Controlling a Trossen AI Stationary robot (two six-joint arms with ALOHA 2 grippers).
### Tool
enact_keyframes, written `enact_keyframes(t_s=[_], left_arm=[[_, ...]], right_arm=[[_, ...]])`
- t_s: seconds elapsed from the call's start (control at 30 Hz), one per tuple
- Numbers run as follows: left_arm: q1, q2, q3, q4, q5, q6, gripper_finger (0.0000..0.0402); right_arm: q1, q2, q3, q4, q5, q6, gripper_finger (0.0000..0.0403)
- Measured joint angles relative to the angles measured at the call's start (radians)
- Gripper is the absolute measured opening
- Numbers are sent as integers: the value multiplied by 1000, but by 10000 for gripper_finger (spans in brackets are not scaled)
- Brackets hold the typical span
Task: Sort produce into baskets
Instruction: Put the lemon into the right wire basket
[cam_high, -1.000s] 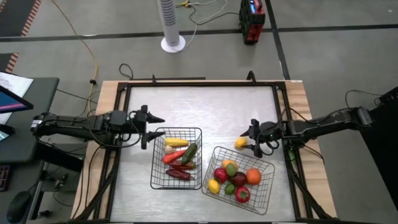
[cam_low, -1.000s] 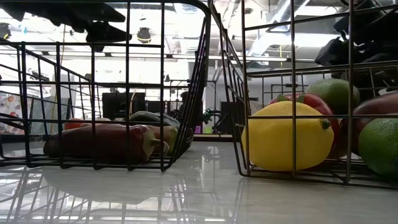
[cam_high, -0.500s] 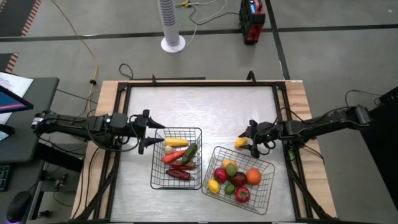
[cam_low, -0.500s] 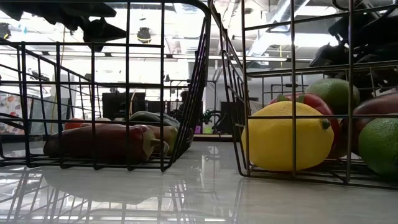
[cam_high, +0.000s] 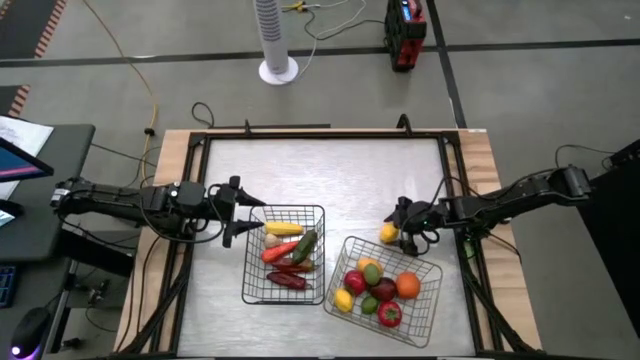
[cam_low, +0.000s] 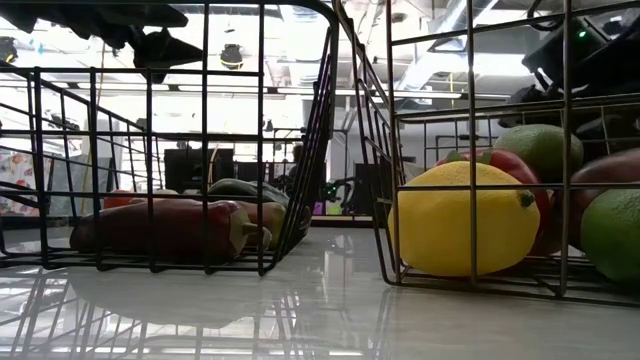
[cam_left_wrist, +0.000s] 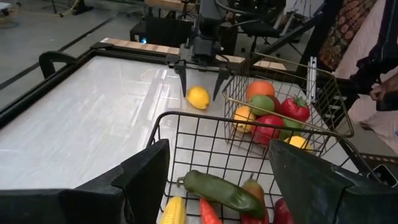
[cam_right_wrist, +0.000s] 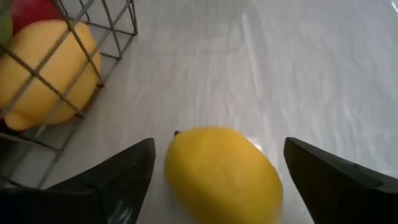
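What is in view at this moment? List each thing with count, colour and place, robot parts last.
Baskets: two, dark wire; left basket, right basket, near edge of table.
Long produce: several, yellow, green, red, maroon; in left basket.
Round produce: several, red, orange, green, yellow; in right basket.
Loose lemon: one, yellow; on table beside right basket.
Table: one, pale, dark-framed.
Fan: one, white; floor beyond table.
Left claw: open, at left basket's far corner.
Right claw: open, around the loose lemon.
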Motion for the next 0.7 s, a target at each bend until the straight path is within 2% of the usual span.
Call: enact_keyframes(t_s=[0.1, 0.2, 0.5, 0.7], left_arm=[[0, 0, 0, 0, -1, 0, 263], [0, 0, 0, 0, -1, 0, 263], [0, 0, 0, -1, -1, 5, 263], [0, 0, 0, -1, -9, 16, 263]], right_arm=[[0, 1, 0, -10, 23, -33, 393], [0, 19, 0, -26, 50, -45, 390], [0, 137, 3, -10, 48, -62, 338], [0, 146, 2, 32, 46, -80, 298]])
